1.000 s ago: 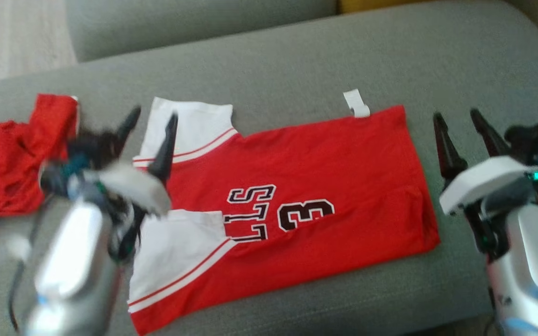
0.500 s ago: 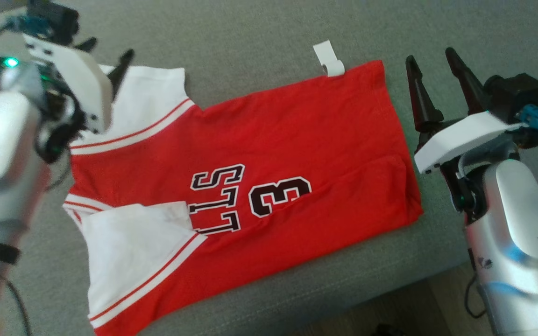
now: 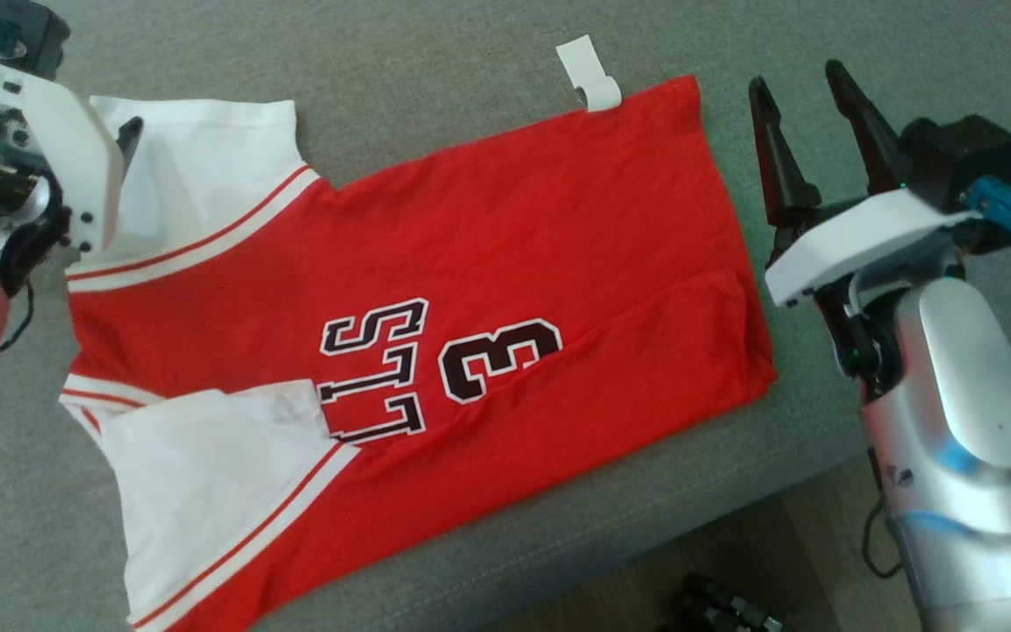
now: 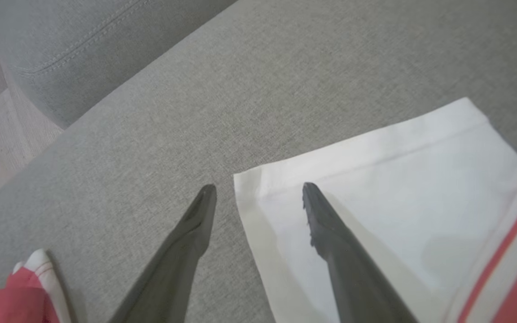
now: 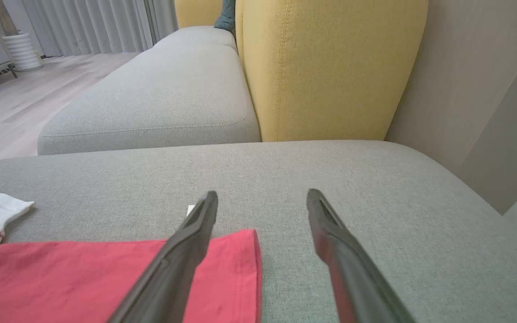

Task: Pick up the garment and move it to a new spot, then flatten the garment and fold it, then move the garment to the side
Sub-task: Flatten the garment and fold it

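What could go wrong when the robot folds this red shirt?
The left tool hangs open over just the corner of the white sleeve, so it might grab only a bit and bunch it. The red shirt lies near the front edge of the sofa, so a tug could slide it off. A crease near the right tool may get folded in.
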Controlling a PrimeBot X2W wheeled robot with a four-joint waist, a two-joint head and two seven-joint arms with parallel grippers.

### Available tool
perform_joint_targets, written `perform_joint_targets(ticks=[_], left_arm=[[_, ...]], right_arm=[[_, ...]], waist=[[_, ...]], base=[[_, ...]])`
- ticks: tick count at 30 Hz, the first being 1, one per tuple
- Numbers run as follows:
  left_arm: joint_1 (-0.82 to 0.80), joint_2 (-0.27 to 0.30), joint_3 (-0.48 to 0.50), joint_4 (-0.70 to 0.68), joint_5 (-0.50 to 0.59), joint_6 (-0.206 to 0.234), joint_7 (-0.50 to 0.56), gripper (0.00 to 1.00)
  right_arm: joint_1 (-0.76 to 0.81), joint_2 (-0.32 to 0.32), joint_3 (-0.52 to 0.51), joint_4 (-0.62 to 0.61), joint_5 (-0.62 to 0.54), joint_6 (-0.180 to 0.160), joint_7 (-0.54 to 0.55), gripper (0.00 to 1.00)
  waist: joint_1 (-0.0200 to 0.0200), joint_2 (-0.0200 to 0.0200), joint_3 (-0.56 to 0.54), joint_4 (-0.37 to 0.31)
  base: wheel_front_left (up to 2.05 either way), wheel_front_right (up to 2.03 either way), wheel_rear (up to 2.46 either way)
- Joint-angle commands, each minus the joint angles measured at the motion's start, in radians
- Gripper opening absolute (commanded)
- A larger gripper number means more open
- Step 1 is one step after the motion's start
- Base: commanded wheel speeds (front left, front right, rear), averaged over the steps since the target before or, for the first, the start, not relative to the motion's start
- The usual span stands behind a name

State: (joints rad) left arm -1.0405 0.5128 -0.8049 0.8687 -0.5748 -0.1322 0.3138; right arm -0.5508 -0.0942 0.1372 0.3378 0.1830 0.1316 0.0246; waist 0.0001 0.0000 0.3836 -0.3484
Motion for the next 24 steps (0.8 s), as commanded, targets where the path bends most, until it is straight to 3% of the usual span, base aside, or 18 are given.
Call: perform_joint_targets(ticks=[1, 9, 14, 15, 16, 19, 24], left_arm=[[-0.068, 0.049, 0.023, -0.011, -0.001, 0.002, -0.011, 1.0], [-0.101, 0.051, -0.013, 0.076, -0.017, 0.002, -0.046, 1.0], [-0.099, 0.043, -0.023, 0.104, -0.092, 0.002, -0.009, 1.0], [-0.094, 0.039, -0.023, 0.103, -0.119, 0.002, 0.008, 0.46], [-0.089, 0.037, -0.029, 0.096, -0.142, 0.002, 0.026, 0.0], [-0.083, 0.037, -0.054, 0.067, -0.193, 0.002, 0.065, 0.0], [-0.091, 0.033, -0.064, 0.037, -0.24, 0.002, 0.012, 0.0]], right_arm=[[-0.029, 0.011, 0.018, -0.028, -0.008, -0.001, -0.011, 1.0], [-0.041, 0.009, 0.019, -0.022, -0.011, -0.001, -0.014, 1.0], [-0.047, 0.011, 0.02, -0.016, -0.01, -0.001, -0.018, 1.0], [-0.048, 0.011, 0.02, -0.014, -0.01, -0.001, -0.018, 1.0], [-0.048, 0.011, 0.018, -0.011, -0.01, -0.001, -0.019, 1.0], [-0.048, 0.002, 0.004, -0.002, -0.011, -0.001, -0.018, 1.0], [-0.066, -0.003, -0.013, 0.026, 0.011, -0.001, -0.005, 1.0]], waist=[[-0.0001, 0.0, 0.005, -0.005], [-0.0001, 0.0, 0.027, -0.025], [-0.0001, 0.0, 0.034, -0.037], [-0.0001, 0.0, 0.033, -0.038], [-0.0001, 0.0, 0.032, -0.037], [-0.0001, 0.0, 0.025, -0.024], [-0.0001, 0.0, 0.001, 0.018]], base=[[0.0, 0.0, 0.0], [0.0, 0.0, 0.0], [0.0, 0.0, 0.0], [0.0, 0.0, 0.0], [0.0, 0.0, 0.0], [0.0, 0.0, 0.0], [0.0, 0.0, 0.0]])
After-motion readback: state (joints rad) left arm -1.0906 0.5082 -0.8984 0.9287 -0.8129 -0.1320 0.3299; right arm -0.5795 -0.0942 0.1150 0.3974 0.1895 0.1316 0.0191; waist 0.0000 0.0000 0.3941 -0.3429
